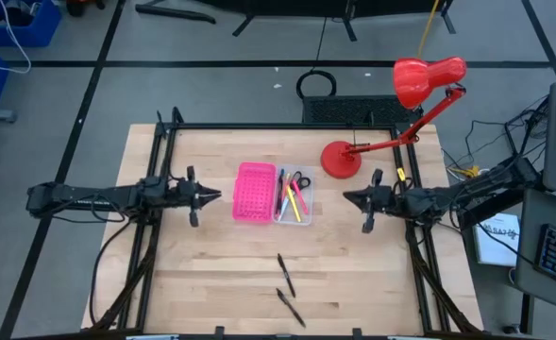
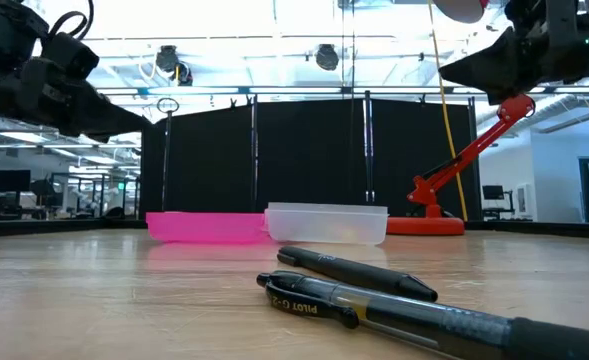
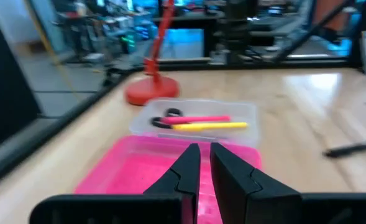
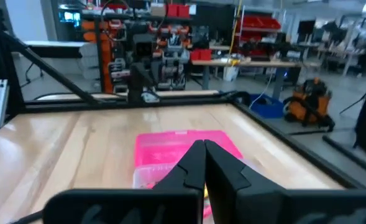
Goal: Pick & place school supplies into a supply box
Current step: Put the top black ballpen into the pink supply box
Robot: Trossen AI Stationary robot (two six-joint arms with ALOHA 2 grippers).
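Observation:
The translucent supply box (image 1: 294,197) rests flat on the table's middle, touching the pink perforated tray (image 1: 255,192) on its left. It holds the black-handled scissors (image 1: 297,179) and pink-red, yellow and blue pens (image 1: 296,202); the left wrist view shows them too (image 3: 198,122). Two black pens lie on the table nearer the front edge, one (image 1: 285,274) above the other (image 1: 290,307). My left gripper (image 1: 216,195) hovers left of the pink tray, slightly open and empty. My right gripper (image 1: 346,197) hovers right of the box, shut and empty.
A red desk lamp stands with its base (image 1: 341,159) at the back, right of the box; its arm slants up to the head (image 1: 427,78) beyond the table's far right corner. Bare wood lies on both sides of the two loose pens.

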